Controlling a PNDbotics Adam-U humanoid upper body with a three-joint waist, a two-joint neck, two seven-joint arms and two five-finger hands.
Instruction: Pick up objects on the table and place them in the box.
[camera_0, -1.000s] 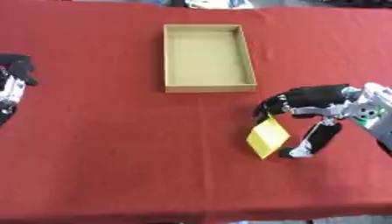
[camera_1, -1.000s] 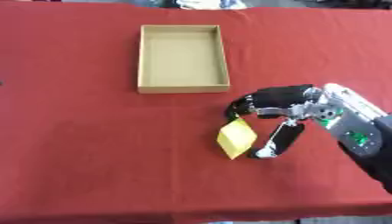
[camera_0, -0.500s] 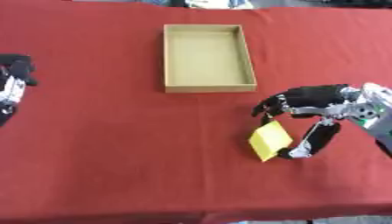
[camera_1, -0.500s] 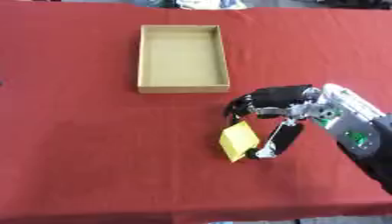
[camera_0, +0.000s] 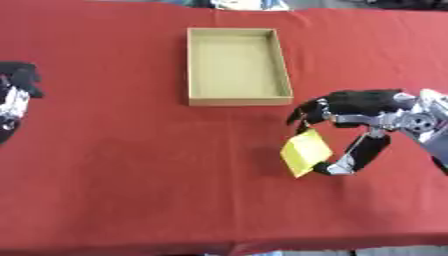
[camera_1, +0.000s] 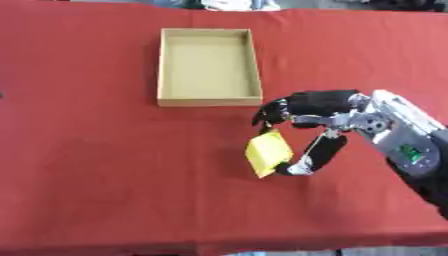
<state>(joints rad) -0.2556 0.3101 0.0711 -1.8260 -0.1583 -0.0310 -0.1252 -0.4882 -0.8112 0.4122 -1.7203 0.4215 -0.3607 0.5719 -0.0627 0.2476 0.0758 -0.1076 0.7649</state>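
So the whole scene sits on a counter covered in red cloth (camera_0: 131, 175), and the biggest thing on it is a shallow open cardboard box (camera_0: 236, 65), tan, rectangular, sitting toward the far edge, roughly mid-width. It looks empty from here.

Next down in size: the robot's right hand (camera_0: 363, 120), black fingers with silver bits, coming in from the right edge. It's pinching a small yellow cube-shaped block (camera_0: 305, 152), fingers curled over its upper corner and the thumb against its lower right edge. The yellow piece is tilted up on edge rather than lying flat, and it's on the near side of the box's near-right corner, close to it but not touching. Can't tell for sure if its lower corner is touching the cloth or just clear of it.

The left hand (camera_0: 17, 87) is parked at the left edge of the counter, dark fingers curled in, holding nothing.

What could go wrong, I reckon: that pinch only has the block by its edges, so it could pivot or slip out on the way over. Carried low, it might also catch the box's near wall and get knocked free.
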